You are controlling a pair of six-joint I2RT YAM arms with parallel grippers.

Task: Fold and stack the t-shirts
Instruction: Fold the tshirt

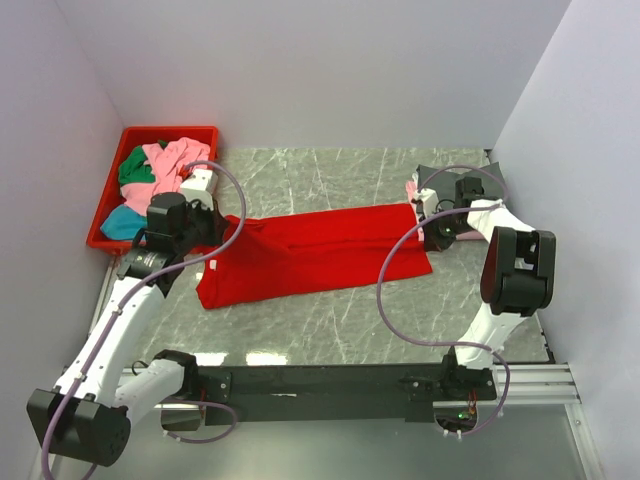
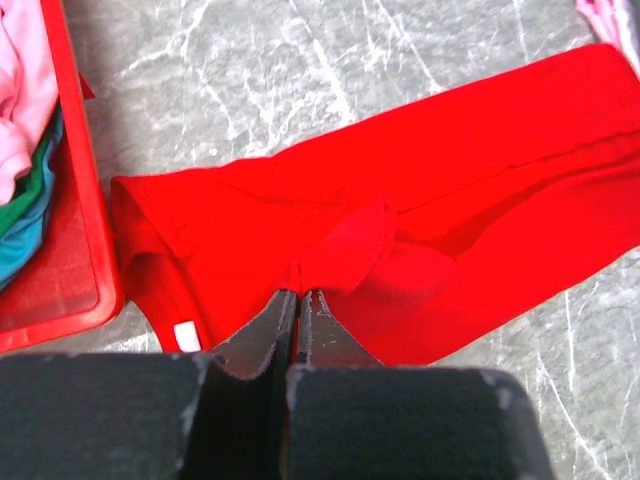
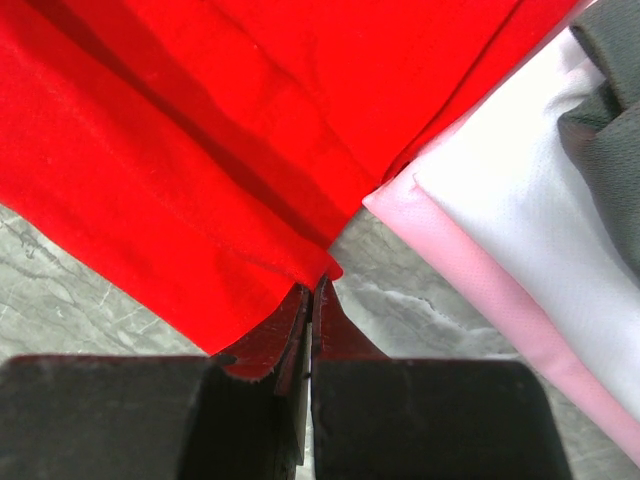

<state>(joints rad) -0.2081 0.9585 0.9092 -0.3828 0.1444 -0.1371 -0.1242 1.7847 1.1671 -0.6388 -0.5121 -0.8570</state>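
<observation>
A large bright red t-shirt (image 1: pixel 320 250) lies folded into a long band across the marble table. My left gripper (image 1: pixel 228 228) is at its left end. In the left wrist view it (image 2: pixel 299 293) is shut on a raised pinch of the red cloth (image 2: pixel 400 230). My right gripper (image 1: pixel 427 234) is at the band's right end. In the right wrist view it (image 3: pixel 315 283) is shut on the end edge of the red t-shirt (image 3: pixel 200 130). Beside that edge lies a folded stack: pink (image 3: pixel 480 270), white (image 3: pixel 520 190) and dark grey (image 3: pixel 610 120) t-shirts.
A red plastic bin (image 1: pixel 165 131) stands at the back left with pink (image 1: pixel 170 160), green (image 1: pixel 135 168) and teal (image 1: pixel 122 222) shirts in it; its rim (image 2: pixel 85 200) is close to the red shirt's left end. White walls enclose the table on three sides.
</observation>
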